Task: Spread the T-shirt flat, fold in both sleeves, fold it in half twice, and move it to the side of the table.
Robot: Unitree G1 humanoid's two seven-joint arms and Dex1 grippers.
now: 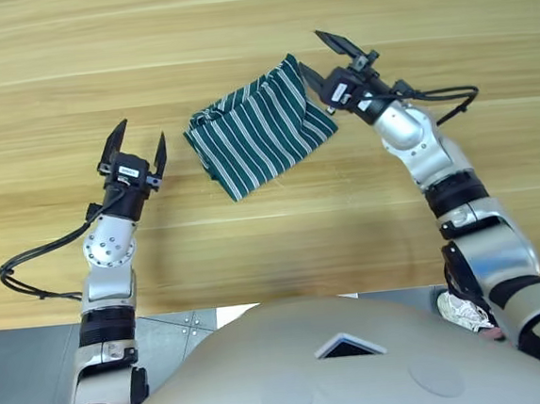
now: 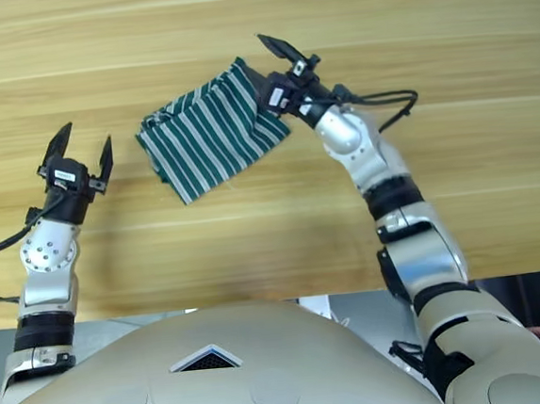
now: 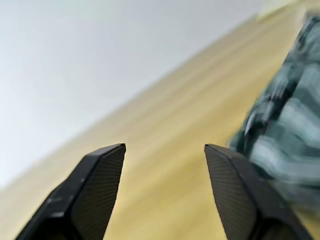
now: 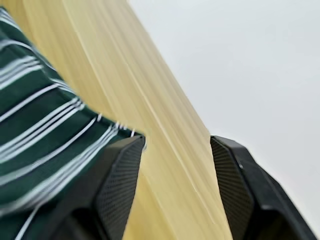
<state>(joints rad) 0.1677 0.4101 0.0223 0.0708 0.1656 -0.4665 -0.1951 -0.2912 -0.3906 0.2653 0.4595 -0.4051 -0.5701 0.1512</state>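
The T-shirt lies on the wooden surface as a compact green-striped bundle, set at a slant, with its layers stacked on one another. The right pincer sits at the shirt's far right corner with its fingers apart. One finger is at the cloth's edge (touching or only just beside it, I cannot tell) and the other is beyond the shirt, over bare wood. The left pincer stands to the shirt's left, apart from it, with its fingers spread and nothing between them. The folding looks done, so what probably remains is shifting the bundle to the side. The main risk is a grip that catches only the top layer at that corner, which would peel the folds open. Dragging by one corner could also twist the bundle or leave the lower layers trailing on the wood.
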